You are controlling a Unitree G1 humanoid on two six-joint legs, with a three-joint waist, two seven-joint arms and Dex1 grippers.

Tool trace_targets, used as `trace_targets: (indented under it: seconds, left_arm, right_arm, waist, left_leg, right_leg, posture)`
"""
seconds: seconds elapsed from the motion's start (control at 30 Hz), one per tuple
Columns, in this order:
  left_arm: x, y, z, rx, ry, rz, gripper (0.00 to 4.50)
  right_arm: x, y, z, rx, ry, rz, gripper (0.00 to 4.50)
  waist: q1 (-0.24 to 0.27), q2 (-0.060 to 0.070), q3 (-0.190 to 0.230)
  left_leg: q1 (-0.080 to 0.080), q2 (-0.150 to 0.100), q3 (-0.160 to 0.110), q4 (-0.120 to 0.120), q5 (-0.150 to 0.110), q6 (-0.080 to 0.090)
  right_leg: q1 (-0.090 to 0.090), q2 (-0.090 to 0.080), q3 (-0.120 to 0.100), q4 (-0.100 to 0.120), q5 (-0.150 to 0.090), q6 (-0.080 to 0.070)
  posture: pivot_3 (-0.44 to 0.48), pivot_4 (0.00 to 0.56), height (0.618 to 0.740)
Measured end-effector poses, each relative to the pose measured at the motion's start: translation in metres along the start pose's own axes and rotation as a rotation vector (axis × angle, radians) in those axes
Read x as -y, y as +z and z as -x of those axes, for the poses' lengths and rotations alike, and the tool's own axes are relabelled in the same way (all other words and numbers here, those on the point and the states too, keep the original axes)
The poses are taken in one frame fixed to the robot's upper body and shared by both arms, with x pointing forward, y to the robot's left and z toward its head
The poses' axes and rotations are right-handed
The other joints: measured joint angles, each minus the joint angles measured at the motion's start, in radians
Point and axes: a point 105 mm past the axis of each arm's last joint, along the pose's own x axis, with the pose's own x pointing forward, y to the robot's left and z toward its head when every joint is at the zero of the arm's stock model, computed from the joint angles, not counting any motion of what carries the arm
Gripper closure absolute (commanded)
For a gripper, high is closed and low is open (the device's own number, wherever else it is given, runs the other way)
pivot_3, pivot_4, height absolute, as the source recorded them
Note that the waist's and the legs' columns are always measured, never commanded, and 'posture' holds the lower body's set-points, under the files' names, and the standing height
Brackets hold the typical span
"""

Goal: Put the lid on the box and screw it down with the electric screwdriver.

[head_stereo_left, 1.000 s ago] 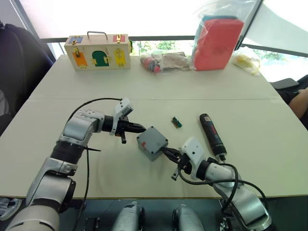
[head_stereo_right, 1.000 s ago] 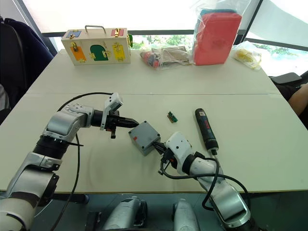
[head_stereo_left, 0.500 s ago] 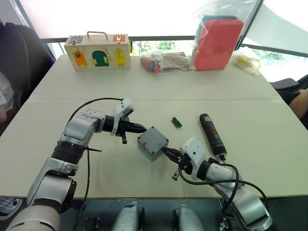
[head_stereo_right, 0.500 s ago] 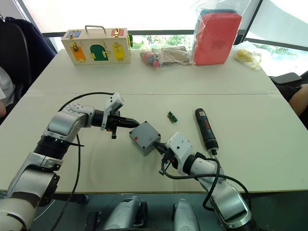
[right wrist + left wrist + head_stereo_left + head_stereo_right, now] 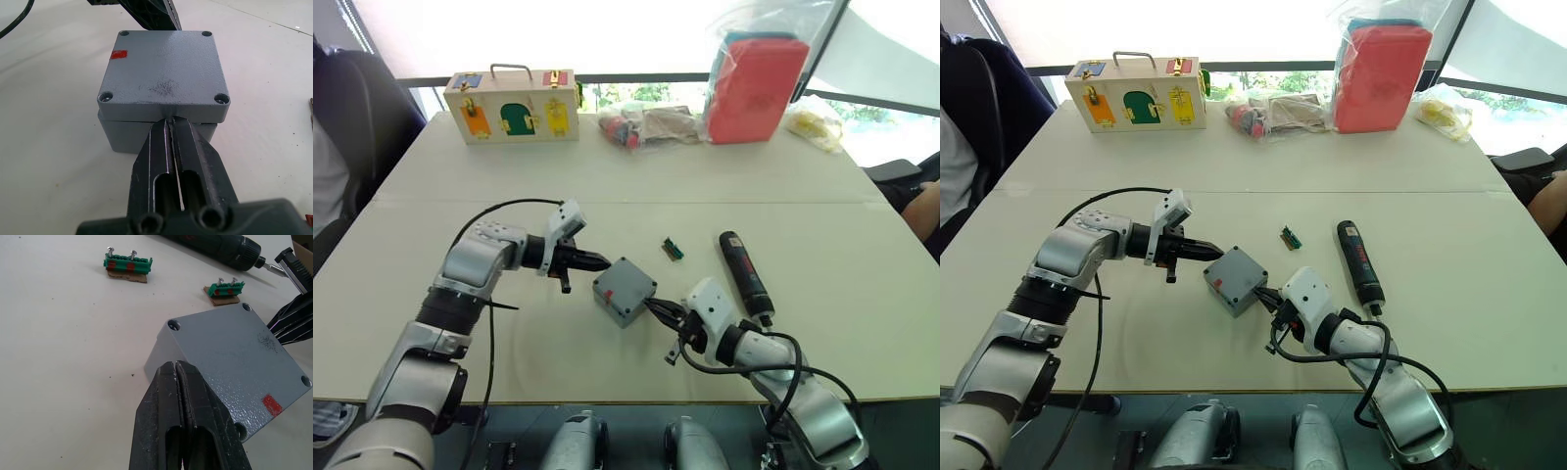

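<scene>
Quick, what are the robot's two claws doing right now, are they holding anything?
Left gripper: jaws closed, holding nothing, tip at the lid on the box.
Right gripper: jaws closed, holding nothing, tip at the opposite side.

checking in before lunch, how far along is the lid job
Done: the lid sits on the box. In hand: both shut end effectors, left and right, press against opposite sides, squaring it. Left: the screwdriver lies untouched on the table; corner holes look empty.
</scene>
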Motion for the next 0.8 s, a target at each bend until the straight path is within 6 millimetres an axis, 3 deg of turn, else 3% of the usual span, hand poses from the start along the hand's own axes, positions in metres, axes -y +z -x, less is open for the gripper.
trace_targets:
  seconds: [0.8]
  left_arm:
    - [-0.0001,0.0009,-0.0006,-0.013,0.023,-0.021,4.5]
  right_arm:
    - [-0.0045,0.0017,-0.0019,0.007,0.025,0.01,4.43]
  waist:
    - [0.0,0.0,0.0]
  left_leg:
    - [0.0,0.0,0.0,0.0,0.0,0.0]
  right_leg:
    - [0.0,0.0,0.0,0.0,0.0,0.0]
  posture:
    - [0.0,0.15,0.74]
